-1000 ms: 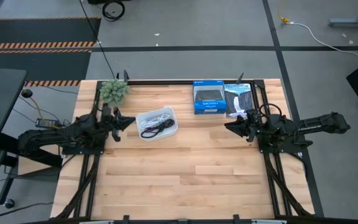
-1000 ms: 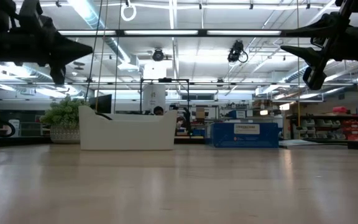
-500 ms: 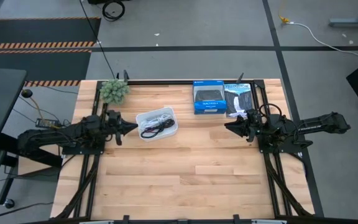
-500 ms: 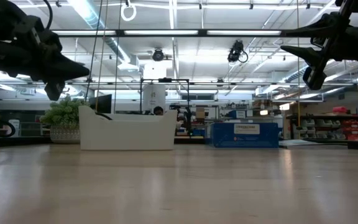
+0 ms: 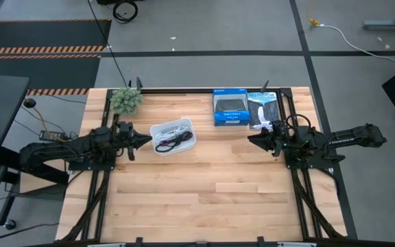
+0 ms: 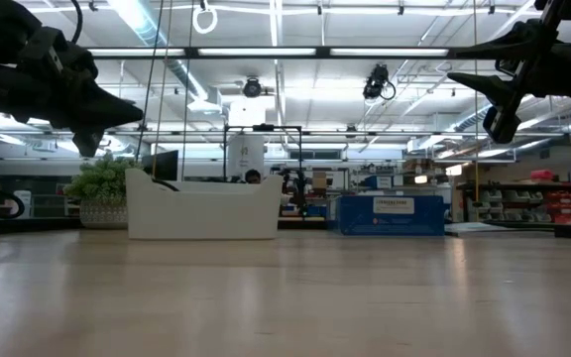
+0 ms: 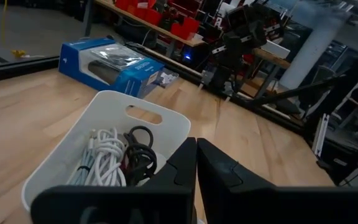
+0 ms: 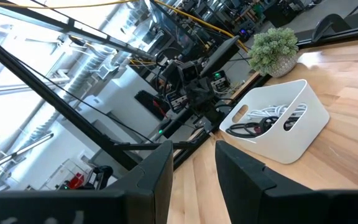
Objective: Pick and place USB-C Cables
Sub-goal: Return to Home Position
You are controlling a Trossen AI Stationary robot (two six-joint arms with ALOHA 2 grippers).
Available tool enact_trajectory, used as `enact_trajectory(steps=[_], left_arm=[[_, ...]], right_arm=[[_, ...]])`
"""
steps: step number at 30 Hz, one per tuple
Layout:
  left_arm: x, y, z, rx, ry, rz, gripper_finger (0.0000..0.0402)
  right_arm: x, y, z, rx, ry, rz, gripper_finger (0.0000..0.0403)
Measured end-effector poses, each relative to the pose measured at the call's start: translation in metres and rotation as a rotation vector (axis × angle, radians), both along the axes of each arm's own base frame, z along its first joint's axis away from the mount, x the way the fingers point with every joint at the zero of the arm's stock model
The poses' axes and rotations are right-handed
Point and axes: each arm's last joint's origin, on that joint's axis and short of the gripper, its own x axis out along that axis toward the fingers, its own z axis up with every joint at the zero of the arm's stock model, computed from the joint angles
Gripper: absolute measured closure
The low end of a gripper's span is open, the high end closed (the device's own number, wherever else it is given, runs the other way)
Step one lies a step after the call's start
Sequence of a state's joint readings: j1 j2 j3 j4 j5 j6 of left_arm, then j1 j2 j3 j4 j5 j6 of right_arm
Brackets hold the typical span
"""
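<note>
The USB-C cables [image 5: 170, 139] lie bundled inside a white plastic tray [image 5: 191, 143] that stands on the table. In the left wrist view I see a white cable [image 7: 107, 158], a black one [image 7: 140, 138], a dark reddish one [image 7: 131, 165] and a silver-grey one [image 7: 79, 177] in the tray [image 7: 142, 102]. My left gripper [image 5: 142, 140] hovers just left of the tray, above the table, shut [image 7: 196, 149] and holding nothing. My right gripper [image 5: 251, 139] waits open [image 8: 194, 155] in the air at the table's right side, well away from the tray [image 8: 303, 124].
Two blue-and-black retail boxes [image 5: 229, 108] [image 5: 262, 110] lie at the far edge, right of the tray. A small potted plant [image 5: 125, 99] stands at the far left corner. Bare wood runs across the table's middle and near half.
My left gripper has moved a little toward the tray, come down somewhat and tipped its fingers downward; over the last half second it has stayed put. The cables and tray have not moved.
</note>
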State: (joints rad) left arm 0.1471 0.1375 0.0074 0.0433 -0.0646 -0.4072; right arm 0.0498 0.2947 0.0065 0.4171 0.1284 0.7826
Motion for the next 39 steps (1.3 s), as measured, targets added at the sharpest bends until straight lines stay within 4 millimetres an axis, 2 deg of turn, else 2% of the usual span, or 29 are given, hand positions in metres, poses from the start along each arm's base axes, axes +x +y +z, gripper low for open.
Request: enact_trajectory(steps=[14, 17, 23, 28, 31, 39], left_arm=[[0.0, 0.0, 0.0001, 0.001, -0.002, -0.001, 0.0381], [0.0, 0.0, 0.0002, 0.0, -0.003, -0.001, 0.0381], [0.0001, 0.0, 0.0003, 0.001, -0.005, -0.002, 0.0381], [0.0001, 0.0, 0.0003, 0.0, -0.005, -0.001, 0.0381], [0.0001, 0.0, 0.0002, 0.001, -0.004, -0.002, 0.0381], [0.0001, 0.0, 0.0003, 0.001, -0.005, -0.002, 0.0381]], right_arm=[[0.0001, 0.0005, -0.0007, -0.026, 0.009, 0.015, 0.0275], [0.0008, 0.0028, -0.0052, -0.236, 0.06, 0.069, 0.0275], [0.0014, 0.0018, -0.0053, -0.752, 0.088, -0.018, 0.0275], [0.0014, 0.0017, -0.0041, -1.021, 0.089, -0.055, 0.0275], [0.0014, 0.0018, -0.0041, -1.077, 0.091, -0.062, 0.0275], [0.0014, 0.0017, -0.004, -1.082, 0.091, -0.063, 0.0275]])
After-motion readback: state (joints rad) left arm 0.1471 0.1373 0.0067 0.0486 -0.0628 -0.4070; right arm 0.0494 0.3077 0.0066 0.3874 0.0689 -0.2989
